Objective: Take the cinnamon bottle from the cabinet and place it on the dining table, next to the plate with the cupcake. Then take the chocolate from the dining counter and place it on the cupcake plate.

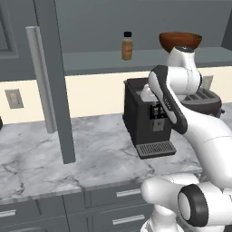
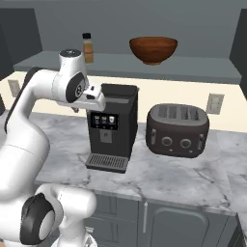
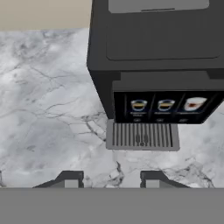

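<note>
My end effector (image 3: 112,178), fingers apart and holding nothing, points down at the black coffee machine (image 2: 112,126) on the grey marble worktop (image 2: 193,178). The amber cinnamon bottle with a black cap (image 2: 88,48) stands on the cabinet shelf above the machine, well above my end effector. Reaching up, I risk striking the machine or tipping the bottle.

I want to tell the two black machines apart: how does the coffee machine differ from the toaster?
The coffee machine is tall and boxy; the toaster is low, wide and rounded. The coffee machine has a lit drinks panel and a drip tray; the toaster has top slots and round knobs. Both are dark and stand on the marble counter.
</note>
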Available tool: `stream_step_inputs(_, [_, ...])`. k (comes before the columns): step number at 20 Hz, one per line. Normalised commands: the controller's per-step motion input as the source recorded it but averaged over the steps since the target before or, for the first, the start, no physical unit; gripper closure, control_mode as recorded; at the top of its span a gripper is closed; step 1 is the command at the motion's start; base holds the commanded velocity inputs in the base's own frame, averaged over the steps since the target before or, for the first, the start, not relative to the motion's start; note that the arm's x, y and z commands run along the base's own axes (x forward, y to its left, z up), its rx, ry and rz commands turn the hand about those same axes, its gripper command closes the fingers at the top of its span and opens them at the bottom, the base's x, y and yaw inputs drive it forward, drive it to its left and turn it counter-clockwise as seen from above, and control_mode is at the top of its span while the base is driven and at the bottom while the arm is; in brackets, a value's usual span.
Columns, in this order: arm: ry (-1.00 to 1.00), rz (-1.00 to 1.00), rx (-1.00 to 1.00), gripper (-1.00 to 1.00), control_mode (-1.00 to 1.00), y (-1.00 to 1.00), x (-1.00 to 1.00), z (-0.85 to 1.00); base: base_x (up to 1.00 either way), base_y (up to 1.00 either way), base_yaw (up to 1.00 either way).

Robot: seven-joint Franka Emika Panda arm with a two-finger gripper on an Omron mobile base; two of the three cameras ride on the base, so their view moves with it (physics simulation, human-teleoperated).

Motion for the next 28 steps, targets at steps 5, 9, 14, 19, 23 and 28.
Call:
stream_step_inputs(5, [-0.07,0.0,-0.06,-1.0,-1.0,0.04,0.0,0.19,0.0,0.0,0.0])
stream_step_inputs(9, [-0.49,0.0,-0.14,-1.0,-1.0,0.11,0.0,0.96,0.0,0.0,0.0])
stream_step_inputs(14, [-0.4,-0.01,-0.14,-1.0,-1.0,0.1,0.02,0.91,0.0,0.0,0.0])
stream_step_inputs(19, [-0.08,-0.09,-0.02,-1.0,-1.0,0.28,0.4,0.6,0.0,0.0,0.0])
stream_step_inputs(23, [0.0,-0.02,0.02,-1.0,-1.0,0.81,0.84,0.33,0.0,0.0,0.0])
stream_step_inputs(28, [-0.04,0.06,0.07,-1.0,-1.0,0.17,0.86,0.23,0.0,0.0,0.0])
